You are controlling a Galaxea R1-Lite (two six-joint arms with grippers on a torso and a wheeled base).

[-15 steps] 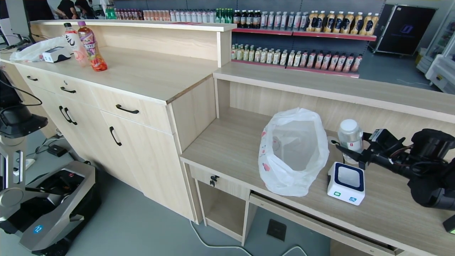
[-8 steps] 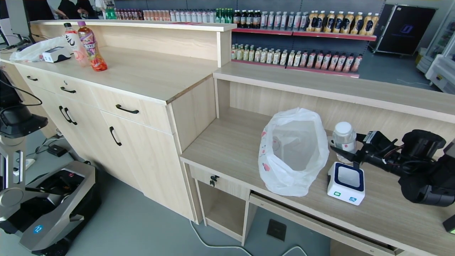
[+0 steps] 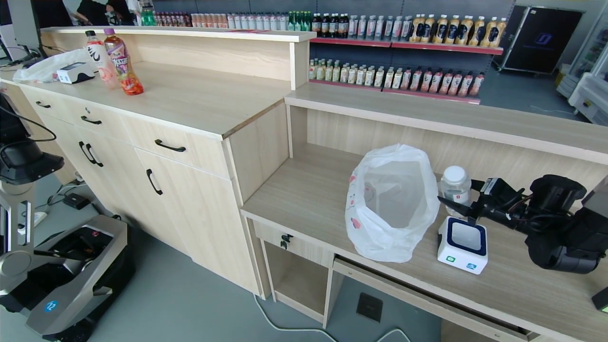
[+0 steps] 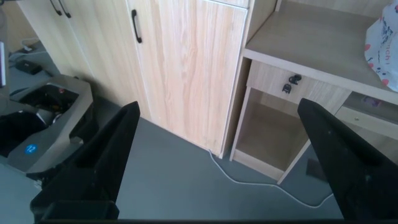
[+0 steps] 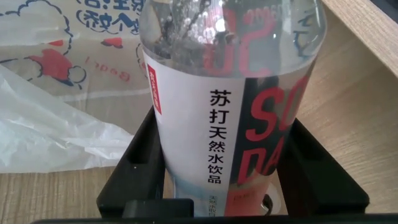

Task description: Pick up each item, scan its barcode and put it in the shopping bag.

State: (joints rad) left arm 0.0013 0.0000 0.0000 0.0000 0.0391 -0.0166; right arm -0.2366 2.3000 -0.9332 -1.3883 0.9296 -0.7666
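Bright, even indoor light; soft shadows

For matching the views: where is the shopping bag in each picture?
Head view: shopping bag stands open on the desk, left of the scanner and the bottle.
Left wrist view: shopping bag at the frame's edge, on the desk above the drawer.
Right wrist view: shopping bag right behind the bottle.
Shared landmark: the desk's wood top.
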